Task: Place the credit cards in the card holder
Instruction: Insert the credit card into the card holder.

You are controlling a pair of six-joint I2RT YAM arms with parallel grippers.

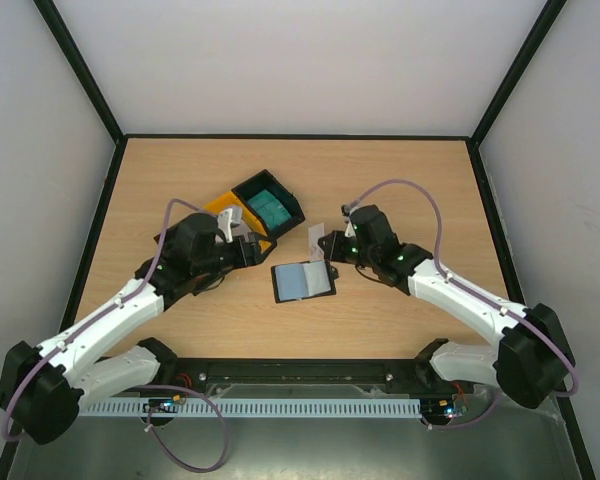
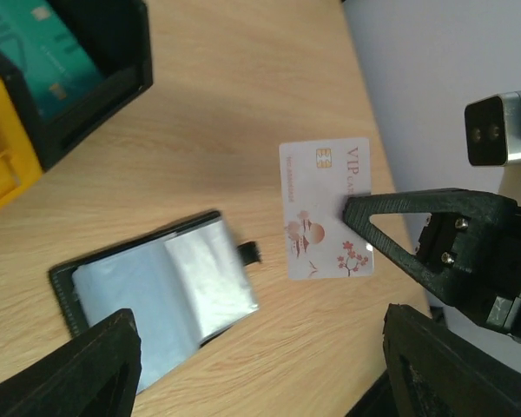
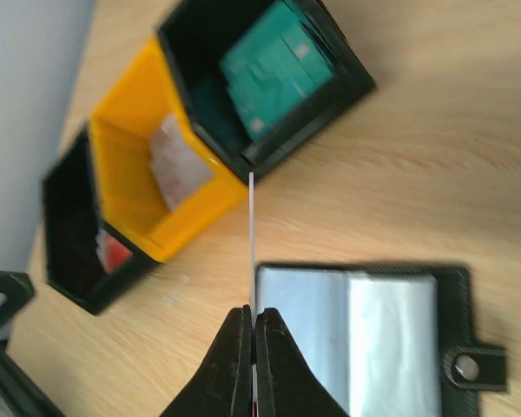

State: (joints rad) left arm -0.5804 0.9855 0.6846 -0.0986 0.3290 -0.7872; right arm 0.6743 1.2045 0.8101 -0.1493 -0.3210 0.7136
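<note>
Jaws of our right gripper [image 3: 252, 347] clamp a white card [image 2: 324, 208], held on edge just beside the open holder [image 1: 303, 281]. Our left gripper [image 2: 260, 352] hangs near the holder, its jaws apart and empty. We judge nothing is pocketed yet. Teal cards [image 3: 278, 69] lie beyond the holder in a bin [image 3: 313, 122].

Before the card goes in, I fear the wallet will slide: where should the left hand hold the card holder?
Probably the card holder's black border opposite the tab, from the left: it lies flat and open, and the right hand holds a white card upright near the tab side.
</note>
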